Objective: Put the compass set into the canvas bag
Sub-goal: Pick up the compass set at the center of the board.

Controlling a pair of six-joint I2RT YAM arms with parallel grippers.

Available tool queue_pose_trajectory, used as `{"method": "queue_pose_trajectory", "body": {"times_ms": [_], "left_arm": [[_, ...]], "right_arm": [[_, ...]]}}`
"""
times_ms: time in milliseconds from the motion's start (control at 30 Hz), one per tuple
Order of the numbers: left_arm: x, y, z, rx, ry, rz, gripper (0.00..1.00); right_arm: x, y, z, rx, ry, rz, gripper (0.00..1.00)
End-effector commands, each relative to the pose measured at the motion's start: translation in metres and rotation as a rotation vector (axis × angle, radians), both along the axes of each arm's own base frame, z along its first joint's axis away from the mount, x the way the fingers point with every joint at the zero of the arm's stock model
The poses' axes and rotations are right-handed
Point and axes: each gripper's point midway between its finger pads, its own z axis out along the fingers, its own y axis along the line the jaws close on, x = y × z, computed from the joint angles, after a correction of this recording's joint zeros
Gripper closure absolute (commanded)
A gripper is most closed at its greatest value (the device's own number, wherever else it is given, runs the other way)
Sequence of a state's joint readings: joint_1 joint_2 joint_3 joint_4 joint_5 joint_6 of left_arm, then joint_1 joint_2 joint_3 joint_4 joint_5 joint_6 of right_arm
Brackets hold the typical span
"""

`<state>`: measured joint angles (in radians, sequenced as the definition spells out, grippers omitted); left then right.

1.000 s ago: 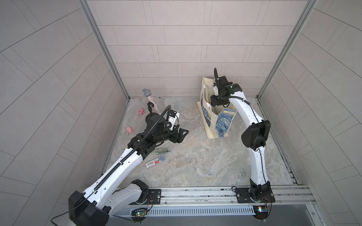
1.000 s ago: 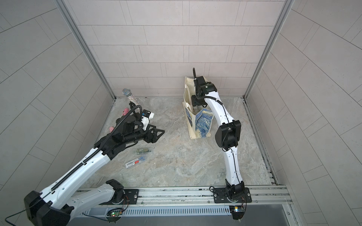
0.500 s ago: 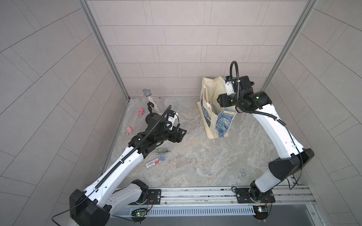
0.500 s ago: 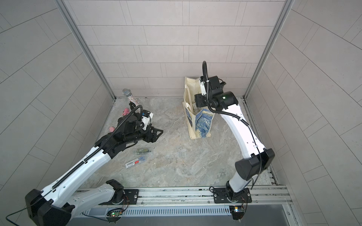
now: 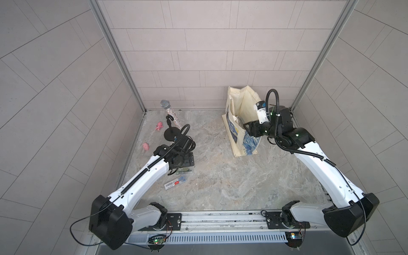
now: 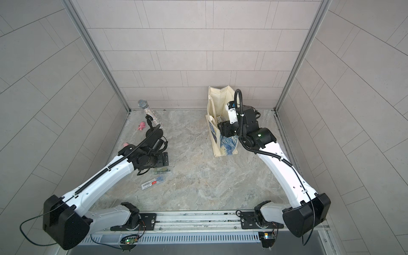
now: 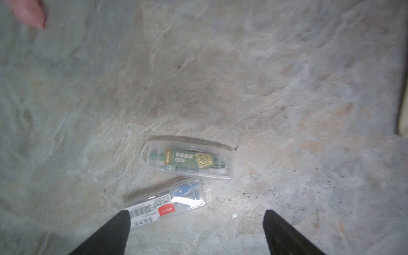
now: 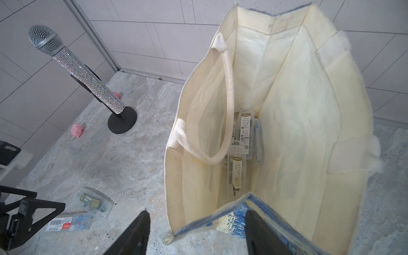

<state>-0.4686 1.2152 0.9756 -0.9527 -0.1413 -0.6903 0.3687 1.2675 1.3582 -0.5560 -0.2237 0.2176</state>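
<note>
Drew the right gripper back to the canvas bag's near corner in the last second, elbow now flung to the right, and spread the left gripper from part-open to full width while tipping it down toward the table. Now hovering there, jaws wide and empty, just above two clear plastic cases lying close together, touching or not hard to tell: the green-label case and the barcode-label case, with one finger crossing the latter's end in the left wrist view. Holding the right gripper at the bag's near corner, jaws apart astride the printed rim, not pinching it as far as can be seen. Probably at the reach-for-the-next-set step, with several cases in the bag already at the bottom and two left out on the table. Calls next for choosing one case, squaring the jaws across its narrow width, lowering until the tips flank it, then closing. Risks nudging the neighbour, given so tight a pairing. Flat, rigid, slick-looking boxes, see-through, with instruments and printed cards inside; likely to slip unless gripped mid-length. Standing upright near the back wall, that bag: mouth agape, cream lining, one handle drooping inside, well apart from the loose cases.
</note>
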Motion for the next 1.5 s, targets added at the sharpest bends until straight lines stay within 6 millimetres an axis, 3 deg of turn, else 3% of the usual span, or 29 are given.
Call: {"method": "queue_pose_trajectory", "body": {"times_ms": [0,133,300,667,867,1067,1233,1300,1467], "left_arm": [[-0.019,0.026,-0.022,0.027,0.06,0.213,0.0],[-0.014,0.027,-0.048,-0.085,0.071,0.387,0.0],[-0.001,0.026,-0.064,-0.084,0.118,0.521,0.07],[0.019,0.001,-0.113,-0.196,0.247,0.641,0.08],[0.033,-0.005,-0.131,-0.205,0.251,0.642,0.19],[0.024,-0.001,-0.137,-0.214,0.246,0.665,0.23],[0.009,0.017,-0.143,-0.215,0.263,0.694,0.15],[0.011,0.02,-0.143,-0.229,0.257,0.694,0.21],[0.017,0.007,-0.145,-0.292,0.285,0.697,0.37]], "right_arm": [[-0.008,0.006,0.02,0.051,-0.068,0.038,0.3],[-0.014,0.006,0.023,0.059,-0.08,0.043,0.29],[-0.019,0.012,0.023,0.05,-0.095,0.075,0.27],[-0.02,0.014,0.021,0.053,-0.089,0.087,0.27],[-0.02,0.019,0.02,0.069,-0.075,0.106,0.27],[-0.02,0.019,0.02,0.066,-0.073,0.103,0.27],[-0.02,0.022,0.019,0.076,-0.063,0.114,0.27],[-0.019,0.022,0.019,0.081,-0.063,0.115,0.27],[-0.02,0.023,0.019,0.083,-0.058,0.118,0.27]]}}
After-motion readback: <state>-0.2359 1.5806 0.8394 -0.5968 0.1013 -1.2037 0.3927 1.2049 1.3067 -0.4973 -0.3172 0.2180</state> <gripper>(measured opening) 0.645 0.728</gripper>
